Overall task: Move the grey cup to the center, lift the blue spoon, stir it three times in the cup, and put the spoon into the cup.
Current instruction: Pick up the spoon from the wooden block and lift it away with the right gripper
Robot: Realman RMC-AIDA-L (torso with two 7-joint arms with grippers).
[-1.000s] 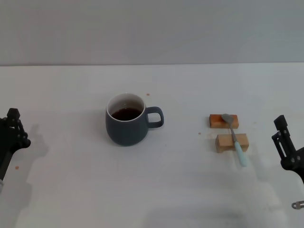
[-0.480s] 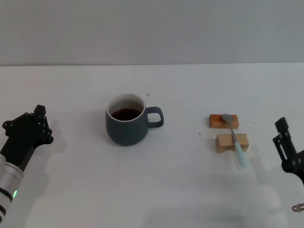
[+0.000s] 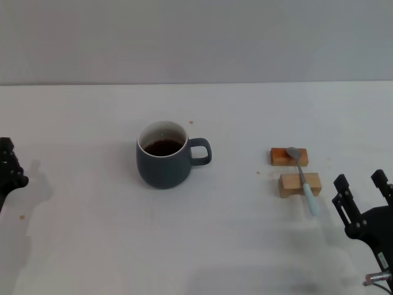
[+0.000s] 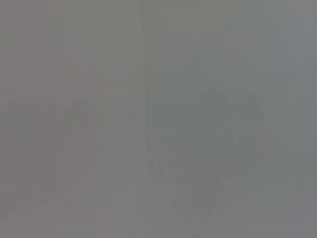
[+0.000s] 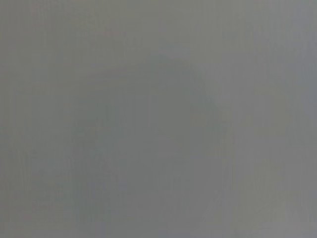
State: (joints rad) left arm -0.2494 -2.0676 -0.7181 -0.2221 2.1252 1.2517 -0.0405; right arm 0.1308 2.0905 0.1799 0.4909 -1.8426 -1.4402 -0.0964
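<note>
Our left gripper (image 3: 6,165) sits at the far left edge of the table (image 3: 245,110), mostly out of view, so we cannot tell how its fingers stand. The grey cup (image 3: 163,155) stands upright well off to its right, handle pointing away from that gripper toward the spoon side.

Further right, the blue spoon (image 3: 303,178) lies across two small wooden blocks (image 3: 295,171), bowl on the far block, pale handle reaching toward our right gripper (image 3: 362,196). That gripper hovers low and just beyond the handle's tip, fingers spread and holding nothing. Both wrist views show only blank grey.

The risks, as we judge them: a push on the cup's rounded belly could tip it or slop the drink, and a careless pinch on the thin handle could roll the spoon off its blocks.

The cup holds dark liquid, sitting well below its white rim.
</note>
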